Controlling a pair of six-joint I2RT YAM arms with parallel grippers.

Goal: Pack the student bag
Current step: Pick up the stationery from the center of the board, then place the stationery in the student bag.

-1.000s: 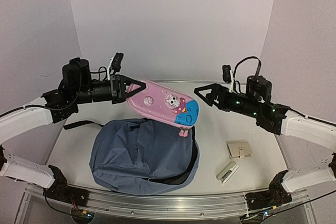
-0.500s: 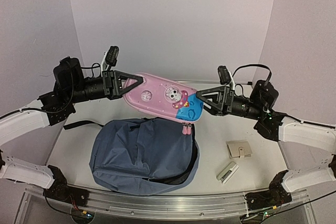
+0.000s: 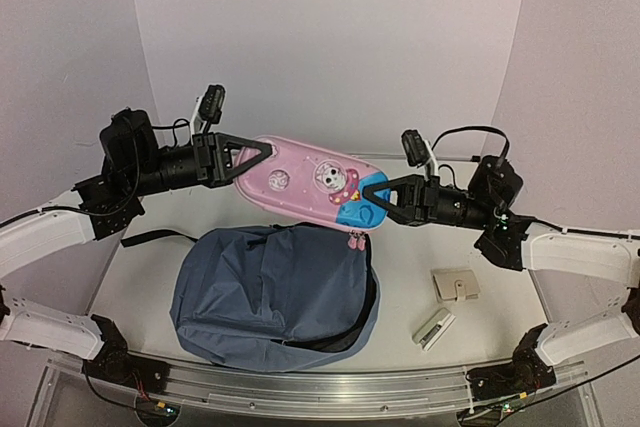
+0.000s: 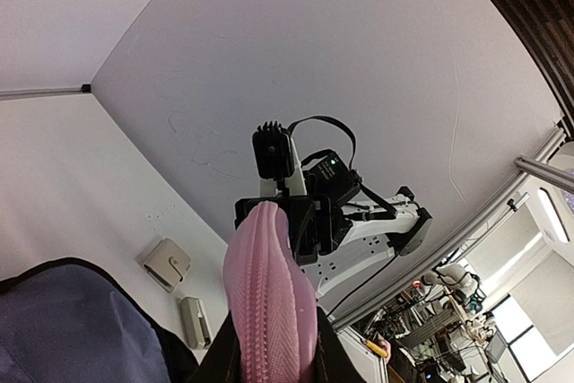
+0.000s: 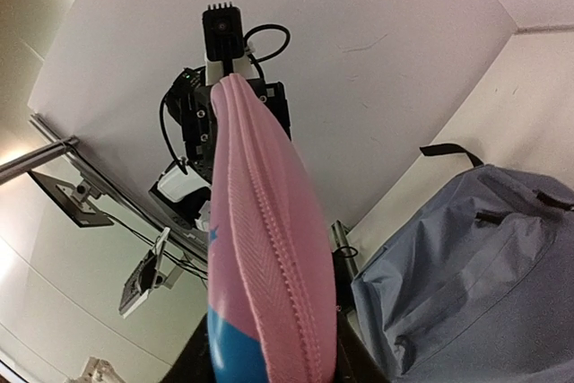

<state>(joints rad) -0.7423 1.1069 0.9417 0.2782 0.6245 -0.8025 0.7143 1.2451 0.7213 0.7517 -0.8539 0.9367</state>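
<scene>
Two grippers hold one item between them, clear of the table (image 3: 410, 257). The left gripper (image 3: 262, 153) is clamped on the left end of a pink pencil case (image 3: 310, 182). The right gripper (image 3: 370, 192) is clamped on the case's opposite end, at its blue corner. Both wrist views confirm the hold: the zipped edge of the case runs straight out from each camera's own fingers to the other gripper at the far end. The case hangs roughly level, sloping slightly down toward the right gripper, its printed face turned to the top camera. Pink zip pulls (image 3: 355, 240) dangle from its lower edge just beside the right gripper.

The student bag (image 3: 275, 292) lies flat on the table, below the held case and on the near side of both grippers, between them in the top view. It is not touched by either gripper. The zip pulls hang over its far right corner; whether they touch cannot be told. A dark gap shows along its near right edge. One black strap (image 3: 150, 238) trails out below the left gripper.

On the near side of the right gripper, well apart from it, lie a small beige case (image 3: 456, 285) and a small white and grey object (image 3: 434, 329) that cannot be identified.
</scene>
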